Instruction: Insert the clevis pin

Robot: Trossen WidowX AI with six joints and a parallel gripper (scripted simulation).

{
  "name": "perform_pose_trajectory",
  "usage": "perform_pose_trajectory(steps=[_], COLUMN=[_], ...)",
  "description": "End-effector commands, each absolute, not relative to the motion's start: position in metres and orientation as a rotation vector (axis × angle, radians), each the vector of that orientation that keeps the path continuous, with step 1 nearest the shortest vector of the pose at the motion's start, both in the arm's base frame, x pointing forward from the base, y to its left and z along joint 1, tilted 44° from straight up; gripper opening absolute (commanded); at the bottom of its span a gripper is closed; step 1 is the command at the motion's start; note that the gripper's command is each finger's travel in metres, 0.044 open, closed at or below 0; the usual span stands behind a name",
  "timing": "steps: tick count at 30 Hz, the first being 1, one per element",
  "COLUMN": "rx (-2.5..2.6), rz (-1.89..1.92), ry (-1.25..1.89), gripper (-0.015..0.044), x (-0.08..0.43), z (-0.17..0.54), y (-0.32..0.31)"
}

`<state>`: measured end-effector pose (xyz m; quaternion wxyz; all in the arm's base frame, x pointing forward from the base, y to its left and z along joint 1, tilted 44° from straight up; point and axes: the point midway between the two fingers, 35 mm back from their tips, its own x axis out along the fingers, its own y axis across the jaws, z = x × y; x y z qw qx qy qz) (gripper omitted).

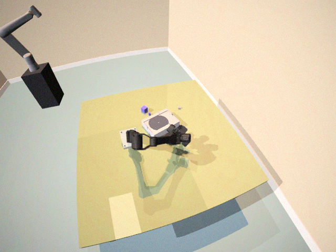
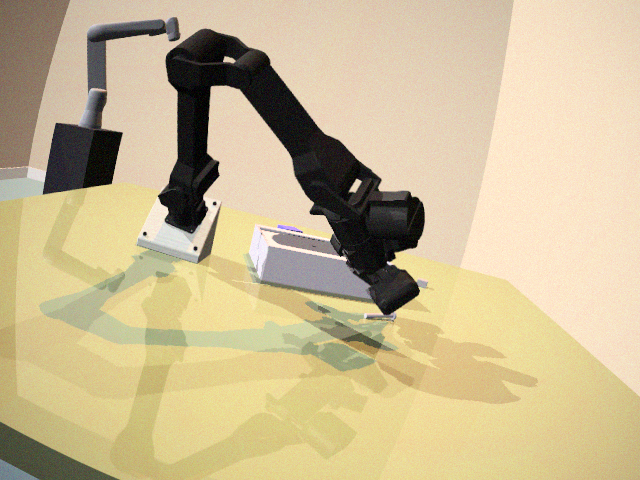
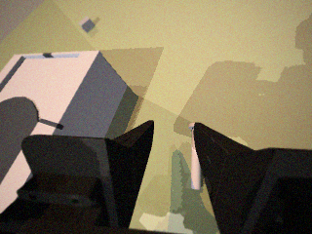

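1. Looks like a slim, pale pin (image 2: 378, 316) (image 3: 196, 168) with a wider head.
2. Lies on the yellow table (image 1: 230, 176) (image 2: 516, 330) (image 3: 146, 29), beside the tray (image 1: 175, 119) (image 2: 310, 273) (image 3: 90, 93).
3. Shows the claw (image 1: 182, 129) (image 2: 395, 294) (image 3: 174, 126) apart.
4. Includes beige walls (image 1: 244, 54) (image 2: 361, 77) and pale floor (image 1: 108, 73) (image 2: 20, 188).

The pin (image 2: 379, 316) (image 3: 195, 166) looks like smooth pale metal with a soft shine, while the disc (image 1: 158, 123) (image 2: 305, 241) (image 3: 18, 119) comes off as flat dark grey and pretty matt, and the gripper (image 2: 391, 311) (image 3: 174, 126) has that dull black plastic look, over a smooth, slightly glossy yellow table (image 1: 100, 173) (image 2: 516, 330) (image 3: 195, 29).
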<state>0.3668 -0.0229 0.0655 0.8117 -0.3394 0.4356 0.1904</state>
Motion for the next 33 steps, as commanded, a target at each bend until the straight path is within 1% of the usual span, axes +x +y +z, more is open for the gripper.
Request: perform_pose_trajectory(steps=[1, 6, 10, 13, 33], rx=[-0.731, -0.844, -1.008, -1.081, -1.082], rz=[0.291, 0.107, -0.067, -0.132, -0.132], ry=[1.204, 1.434, 1.529, 1.540, 1.540], gripper=[0.0160, 0.0160, 0.0160, 0.0160, 0.0160], x=[0.371, 0.372, 0.376, 0.378, 0.379], z=[0.059, 0.071, 0.093, 0.103, 0.095], y=[-0.015, -0.003, 0.010, 0.016, 0.010])
